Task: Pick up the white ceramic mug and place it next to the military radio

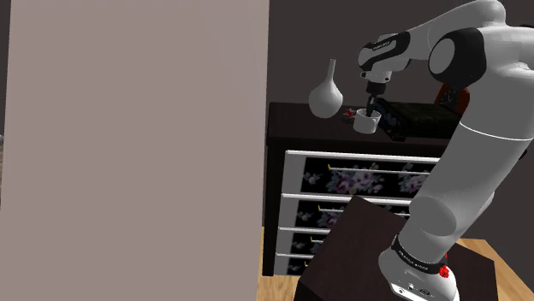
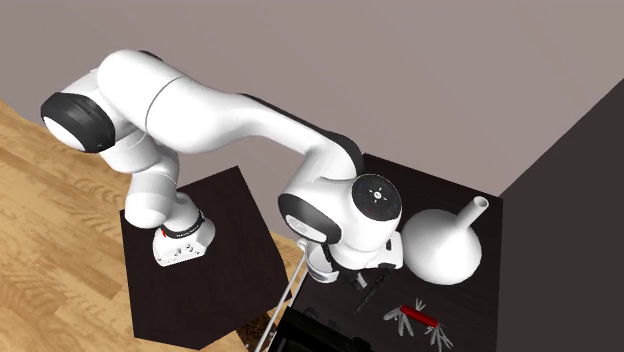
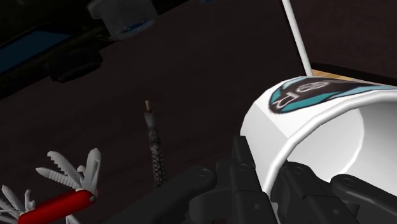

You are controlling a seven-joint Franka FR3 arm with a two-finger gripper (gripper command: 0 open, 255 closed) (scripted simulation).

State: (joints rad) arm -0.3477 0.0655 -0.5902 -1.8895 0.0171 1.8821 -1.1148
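Observation:
A white mug (image 3: 318, 127) with a teal and black emblem has its rim wall clasped between my black fingers (image 3: 245, 172); my gripper (image 3: 275, 181) is shut on it, one finger outside and one inside. In the shoulder view the mug (image 1: 366, 122) hangs under my gripper (image 1: 371, 109) over the dark dresser top (image 1: 295, 115), right beside the dark military radio (image 1: 418, 118). I cannot tell whether the mug touches the top. The radio (image 3: 57, 44) also lies beyond the gripper in the wrist view.
A white round-bellied vase (image 1: 326, 94) stands on the dresser at the shoulder view's left of the mug. A red pocket knife (image 3: 57, 194) and a thin dark rod (image 3: 153, 143) lie on the top. A tall pale wall panel (image 1: 137, 145) stands at the shoulder view's left.

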